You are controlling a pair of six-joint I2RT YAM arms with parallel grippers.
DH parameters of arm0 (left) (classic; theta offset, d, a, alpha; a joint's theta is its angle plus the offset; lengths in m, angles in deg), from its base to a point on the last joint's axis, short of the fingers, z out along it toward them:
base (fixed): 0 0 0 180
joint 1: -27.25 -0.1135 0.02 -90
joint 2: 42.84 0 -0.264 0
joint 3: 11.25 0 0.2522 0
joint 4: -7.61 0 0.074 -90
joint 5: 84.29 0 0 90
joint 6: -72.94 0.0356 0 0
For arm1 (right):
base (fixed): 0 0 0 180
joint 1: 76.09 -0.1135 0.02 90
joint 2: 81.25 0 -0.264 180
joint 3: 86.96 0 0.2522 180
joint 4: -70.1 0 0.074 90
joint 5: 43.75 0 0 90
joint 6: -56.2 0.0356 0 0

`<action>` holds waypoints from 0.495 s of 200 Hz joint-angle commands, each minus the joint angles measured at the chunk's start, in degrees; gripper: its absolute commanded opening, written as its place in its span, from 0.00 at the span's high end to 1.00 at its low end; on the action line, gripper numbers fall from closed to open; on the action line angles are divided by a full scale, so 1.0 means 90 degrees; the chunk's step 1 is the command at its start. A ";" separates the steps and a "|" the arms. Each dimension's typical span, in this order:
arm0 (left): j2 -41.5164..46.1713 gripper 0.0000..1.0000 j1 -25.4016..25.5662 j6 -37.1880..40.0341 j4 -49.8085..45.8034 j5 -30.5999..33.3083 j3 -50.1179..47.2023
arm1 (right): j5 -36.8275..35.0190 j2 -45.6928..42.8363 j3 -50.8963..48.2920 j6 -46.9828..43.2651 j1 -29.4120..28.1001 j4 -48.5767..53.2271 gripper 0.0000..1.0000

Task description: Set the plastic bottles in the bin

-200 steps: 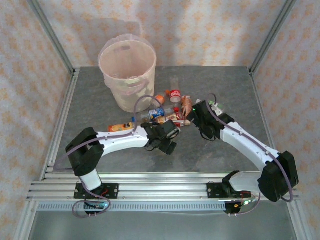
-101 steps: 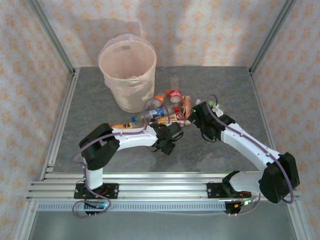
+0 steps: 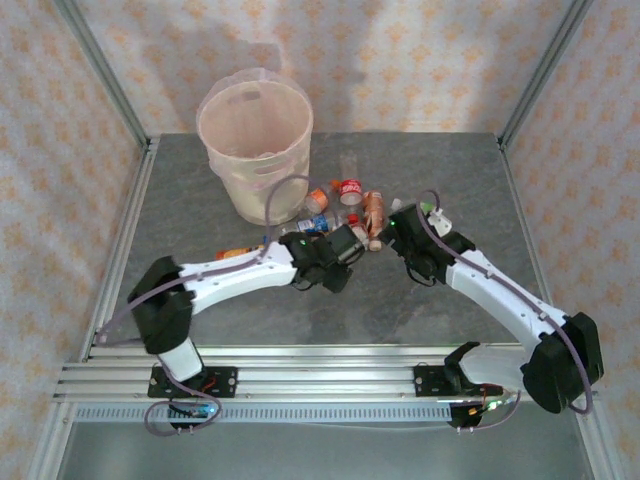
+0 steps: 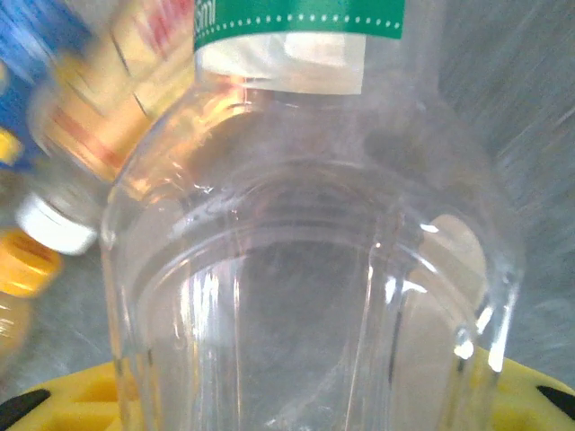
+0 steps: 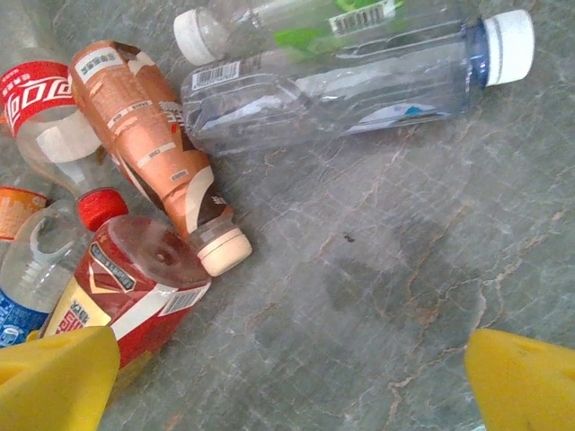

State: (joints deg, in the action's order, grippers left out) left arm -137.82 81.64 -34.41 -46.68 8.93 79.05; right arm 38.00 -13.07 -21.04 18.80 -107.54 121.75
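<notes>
Since half a second ago the left arm has lifted the left claw (image 3: 343, 245) a little, keeping it at the near edge of the plastic bottles (image 3: 345, 205), while the right arm has hardly shifted. In the left wrist view a clear bottle with a green label (image 4: 305, 251) sits between the yellow fingers (image 4: 63, 404), very close to the lens; I cannot tell whether they are clenched on it. The right claw (image 5: 287, 377) is released, its fingers spread wide over bare surface (image 3: 450, 180), just beside a red-labelled bottle (image 5: 135, 287) and a brown bottle (image 5: 148, 135), with a long clear bottle with a white cap (image 5: 350, 76) beyond them. The bottles lie clustered mid-surface, just right of the bin (image 3: 260, 190), which stands upright at the far left. One orange bottle (image 3: 235, 254) lies apart by the left forearm. The surface's right side and near strip are open, bounded by metal frame posts and patterned walls.
</notes>
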 commanded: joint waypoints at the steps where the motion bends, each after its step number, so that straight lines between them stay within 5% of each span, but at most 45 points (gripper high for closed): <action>1: 0.0620 0.56 -0.0003 0.0468 -0.0317 0.0526 0.0763 | -0.0395 -0.0275 -0.0107 -0.0105 0.0027 0.0255 0.01; 99: 0.0147 0.56 -0.2168 0.1798 -0.0587 0.0996 0.3956 | -0.0362 -0.0349 -0.0151 -0.0240 0.0027 0.0182 0.01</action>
State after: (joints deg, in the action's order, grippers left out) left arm -133.60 65.99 -23.02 -49.68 15.64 108.01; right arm 36.75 -15.45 -21.52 17.73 -107.54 122.25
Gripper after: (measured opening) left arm 0.515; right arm 0.991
